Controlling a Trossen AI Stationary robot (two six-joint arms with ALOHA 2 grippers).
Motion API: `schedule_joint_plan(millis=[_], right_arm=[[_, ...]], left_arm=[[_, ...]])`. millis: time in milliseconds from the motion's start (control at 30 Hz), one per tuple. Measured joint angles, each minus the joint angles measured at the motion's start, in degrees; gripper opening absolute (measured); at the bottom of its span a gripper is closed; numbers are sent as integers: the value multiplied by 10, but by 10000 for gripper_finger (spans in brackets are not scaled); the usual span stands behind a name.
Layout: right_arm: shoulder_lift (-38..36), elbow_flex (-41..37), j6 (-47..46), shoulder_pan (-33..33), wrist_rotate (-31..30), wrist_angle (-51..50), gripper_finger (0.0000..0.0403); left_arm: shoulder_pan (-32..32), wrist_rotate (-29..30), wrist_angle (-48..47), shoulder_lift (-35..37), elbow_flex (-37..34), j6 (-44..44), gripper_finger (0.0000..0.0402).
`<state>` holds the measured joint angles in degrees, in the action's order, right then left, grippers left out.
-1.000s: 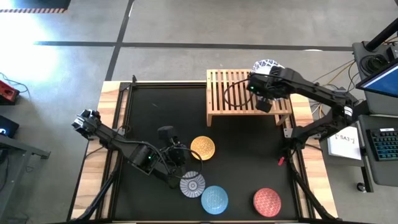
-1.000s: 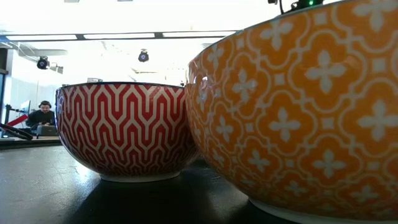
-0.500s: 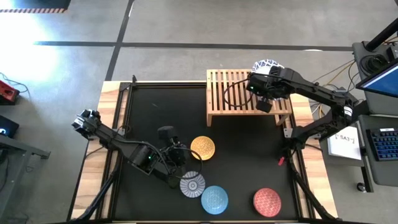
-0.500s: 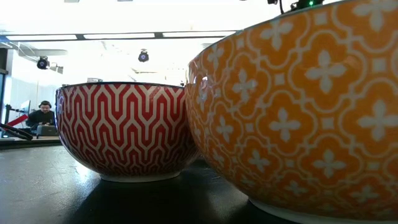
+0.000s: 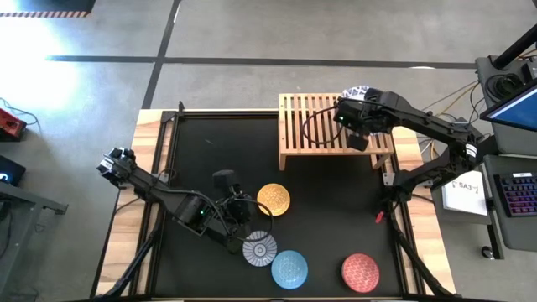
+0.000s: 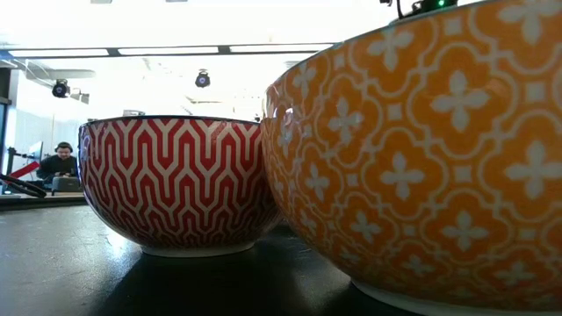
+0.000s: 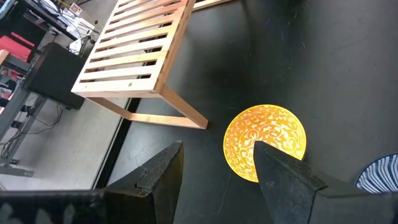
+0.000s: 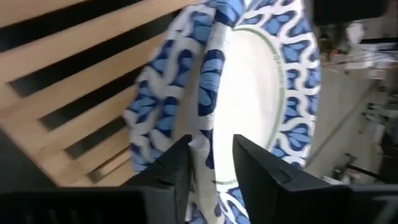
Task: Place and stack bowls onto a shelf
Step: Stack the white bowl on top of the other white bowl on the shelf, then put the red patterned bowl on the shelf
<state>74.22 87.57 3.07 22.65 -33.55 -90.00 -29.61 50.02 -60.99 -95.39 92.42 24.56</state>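
Note:
The wooden slat shelf (image 5: 312,141) stands at the table's far right. My right gripper (image 5: 356,127) hovers over its right end, shut on a white bowl with a blue-patterned rim (image 8: 249,93). From above, only an edge of that bowl (image 5: 357,88) shows past the arm. My left gripper (image 7: 217,180) is open and low over the mat. It sits just left of the mustard yellow bowl (image 5: 273,200) and touches nothing. The grey-blue patterned bowl (image 5: 259,248), light blue bowl (image 5: 289,268) and red bowl (image 5: 361,272) rest on the mat near the front edge. My right gripper holds the white and blue bowl by its rim (image 8: 210,140). One finger (image 8: 264,165) is on the white inside and the other finger (image 8: 163,171) is on the blue-patterned outer wall. The bowl sits tilted over the shelf's slats (image 8: 68,68); whether it rests on them is hidden.
In the low view, the red bowl (image 6: 176,184) and the yellow bowl (image 6: 421,158) stand close together and fill most of the picture. A person sits far off in the room (image 6: 61,162). A desk with a keyboard (image 5: 516,193) stands right of the table.
The white and blue bowl in my right gripper has shifted a little. Less of it shows beyond the arm's far side than a second ago. My left arm has kept still.

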Motion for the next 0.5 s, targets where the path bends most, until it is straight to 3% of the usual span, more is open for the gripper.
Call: schedule_joint_plan(millis=[167, 367, 500], right_arm=[[-2, 7, -19, 0, -20, -1, 122], [-3, 50, -38, 0, 125, 0, 123], [-3, 72, -69, -4, 144, 0, 123]], left_arm=[[0, 0, -1, 0, 0, 0, 178], [0, 0, -1, 0, 0, 0, 178], [0, 0, -2, 0, 0, 0, 178]])
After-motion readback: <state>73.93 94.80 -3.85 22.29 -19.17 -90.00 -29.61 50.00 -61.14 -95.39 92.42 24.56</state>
